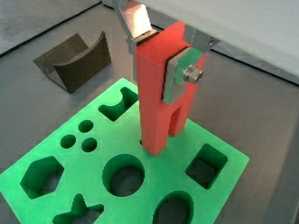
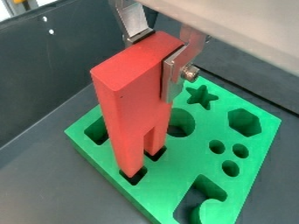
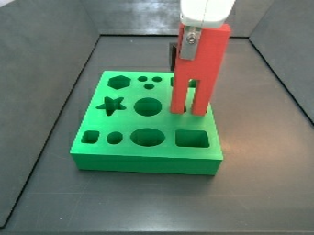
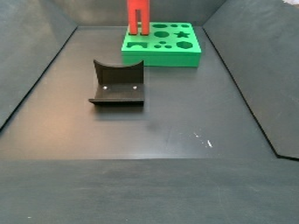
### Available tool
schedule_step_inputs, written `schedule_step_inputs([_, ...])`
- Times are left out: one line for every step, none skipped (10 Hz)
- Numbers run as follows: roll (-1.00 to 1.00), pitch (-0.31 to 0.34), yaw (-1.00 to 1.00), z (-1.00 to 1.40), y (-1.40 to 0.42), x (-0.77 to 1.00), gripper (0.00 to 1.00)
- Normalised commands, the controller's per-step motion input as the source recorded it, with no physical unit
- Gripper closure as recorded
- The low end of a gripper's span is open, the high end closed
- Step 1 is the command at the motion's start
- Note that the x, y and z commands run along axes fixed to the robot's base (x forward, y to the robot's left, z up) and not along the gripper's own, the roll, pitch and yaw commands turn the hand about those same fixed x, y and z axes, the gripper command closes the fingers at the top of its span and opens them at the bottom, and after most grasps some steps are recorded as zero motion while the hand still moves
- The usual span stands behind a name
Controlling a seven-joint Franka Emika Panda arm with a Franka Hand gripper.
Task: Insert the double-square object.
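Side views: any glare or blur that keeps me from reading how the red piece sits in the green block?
In a side view the dark floor carries pale glare streaks, and the double-square object is small and cropped at the frame edge. In a side view closer in, the double-square object and green block are evenly lit and sharp; the hand is partly washed out white above.

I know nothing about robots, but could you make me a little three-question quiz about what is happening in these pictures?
1. True or false: the tool grips the double-square object near its top.
2. Where are the red legs' lower ends in a wrist view? A) lying on the floor B) at the green block's holes C) inside the dark grey notched block
3. Fill in: the red piece stands ____ (upright/flat).

Key: 1 true; 2 B; 3 upright.
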Motion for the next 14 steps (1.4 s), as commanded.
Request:
schedule_step_inputs([0.11, 0.0, 0.11, -0.24, 0.02, 0.0, 1.0])
schedule_step_inputs([0.11, 0.0, 0.12, -0.25, 0.02, 0.0, 1.0])
schedule_step_inputs([0.11, 0.0, 0.25, -0.23, 0.07, 0.03, 1.0])
schedule_step_inputs([0.11, 0.0, 0.22, -0.21, 0.09, 0.06, 1.0])
schedule_step_inputs([0.13, 0.019, 0.19, -0.17, 0.11, 0.07, 1.0])
schedule_step_inputs([0.06, 0.011, 0.09, -0.19, 0.07, 0.0, 1.0])
schedule_step_inputs([0.0, 0.0, 0.0, -0.23, 0.02, 0.0, 1.0])
schedule_step_inputs([-0.09, -0.011, 0.0, -0.29, 0.0, 0.0, 1.0])
schedule_step_inputs([-0.12, -0.076, 0.0, -0.32, 0.0, 0.0, 1.0])
schedule_step_inputs([-0.11, -0.083, 0.0, -0.32, 0.04, 0.0, 1.0])
schedule_step_inputs([-0.11, -0.071, 0.0, -0.29, 0.09, 0.0, 1.0])
schedule_step_inputs([-0.09, -0.039, 0.0, -0.24, 0.13, 0.0, 1.0])
schedule_step_inputs([-0.07, 0.0, 0.0, -0.14, 0.18, 0.09, 1.0])
schedule_step_inputs([-0.03, 0.027, 0.0, -0.04, 0.21, 0.25, 1.0])
